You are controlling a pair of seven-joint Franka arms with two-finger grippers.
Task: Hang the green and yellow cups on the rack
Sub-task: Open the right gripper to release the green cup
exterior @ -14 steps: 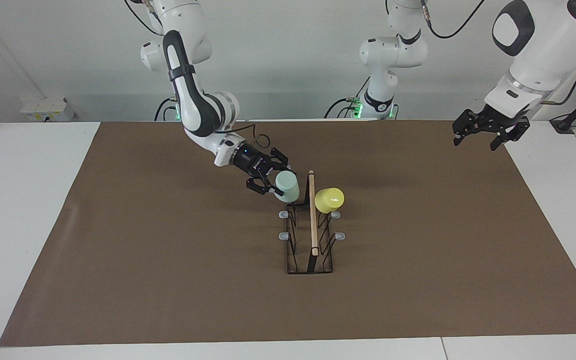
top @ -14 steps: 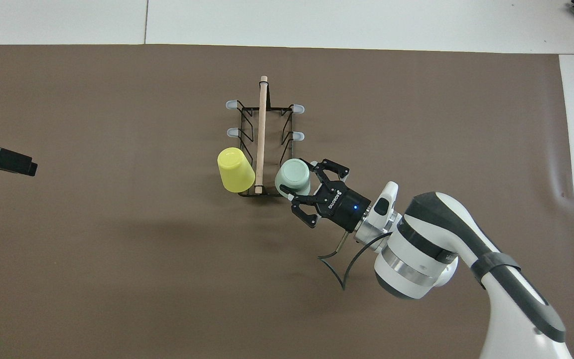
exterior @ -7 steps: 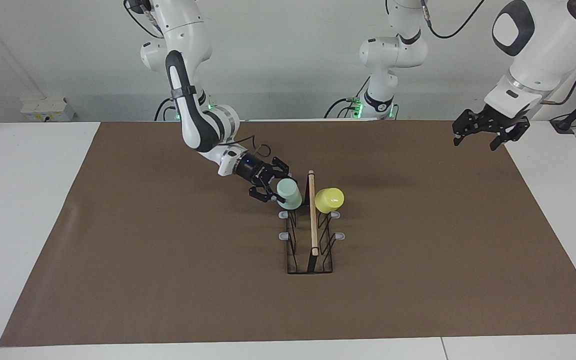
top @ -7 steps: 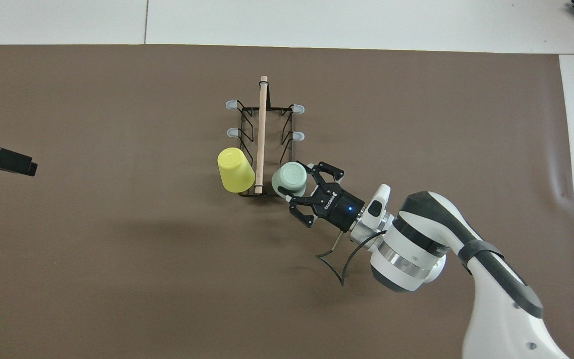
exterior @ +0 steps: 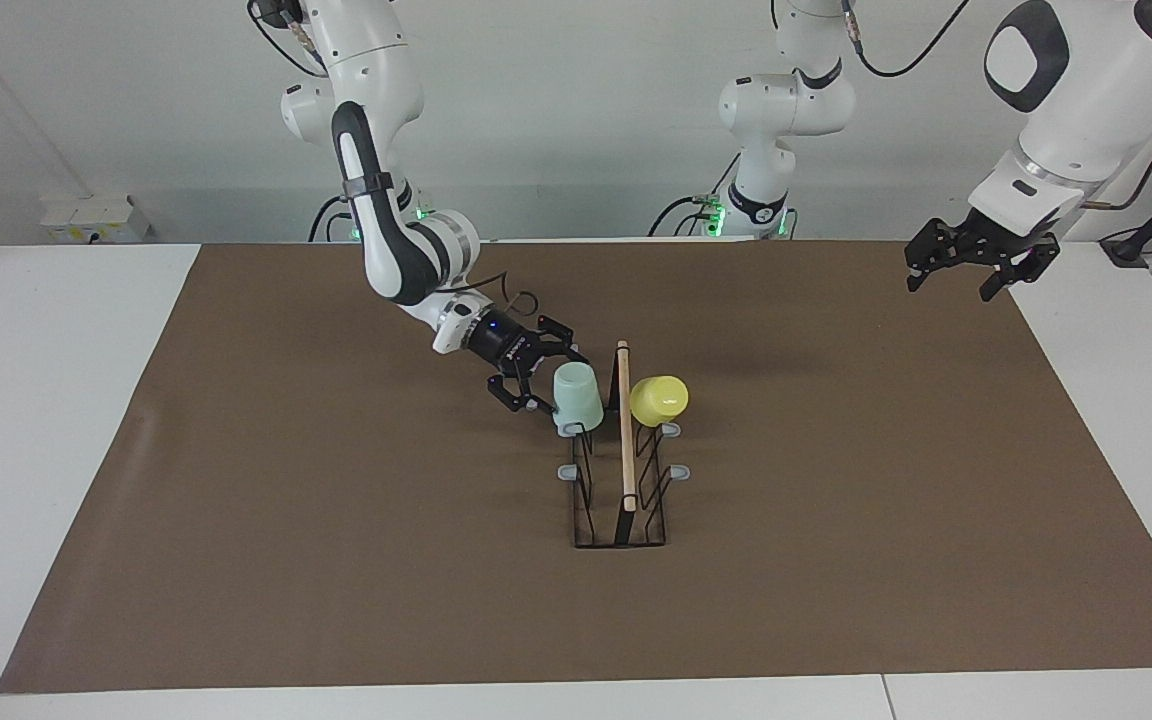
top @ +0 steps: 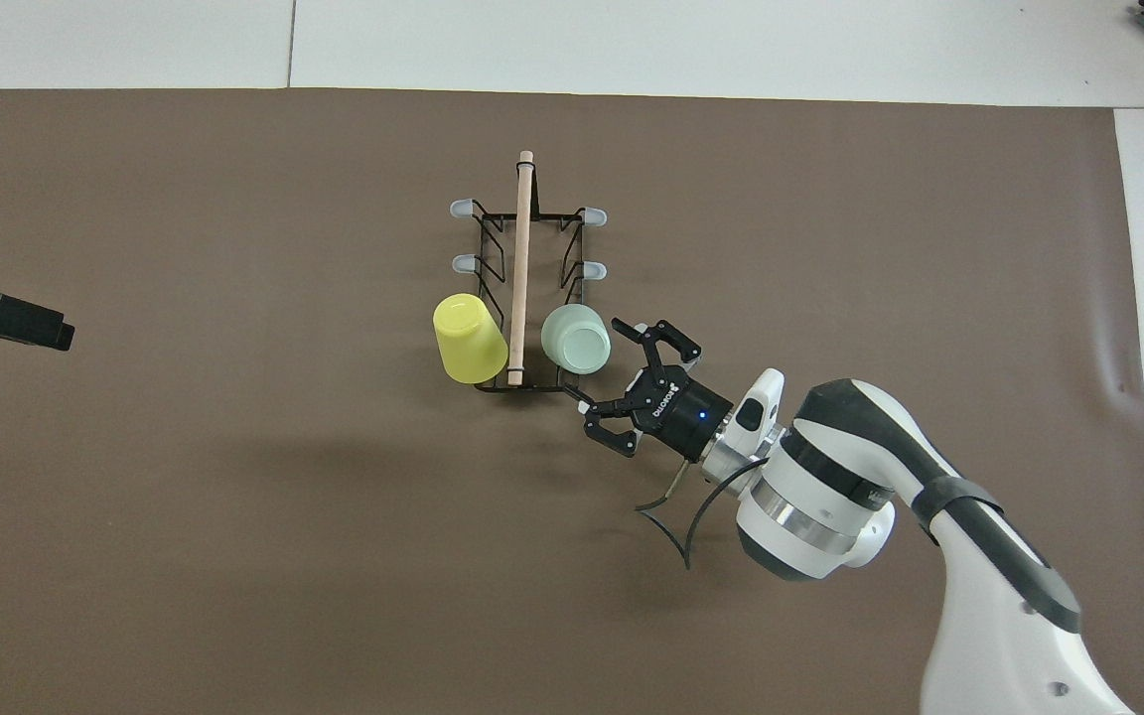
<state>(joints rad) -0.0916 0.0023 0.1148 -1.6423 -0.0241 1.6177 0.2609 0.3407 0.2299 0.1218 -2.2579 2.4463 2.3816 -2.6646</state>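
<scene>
Look at the rack [exterior: 620, 470] in the middle of the brown mat [exterior: 336, 560] on your desk [exterior: 46, 420]: both cups sit mouth-down on its prongs at the end nearest the robots. The green cup [exterior: 577, 397] is on the prong toward the right arm's end of the desk, the yellow cup [exterior: 659, 398] on the matching prong across the wooden rod [exterior: 625, 425] (tilted outward, its base facing up and away from the rod). The four other grey-tipped prongs stand bare.

Your right gripper [exterior: 534, 375] sits just beside the green cup, and you can see its fingers spread with a gap between them and the cup; in the overhead view the right gripper [top: 634, 382] is clear of the green cup [top: 576, 338], holding nothing.

Your left gripper [exterior: 976, 262] waits up in the air over the mat's edge at the left arm's end, well apart from the rack, fingers spread and empty.
</scene>
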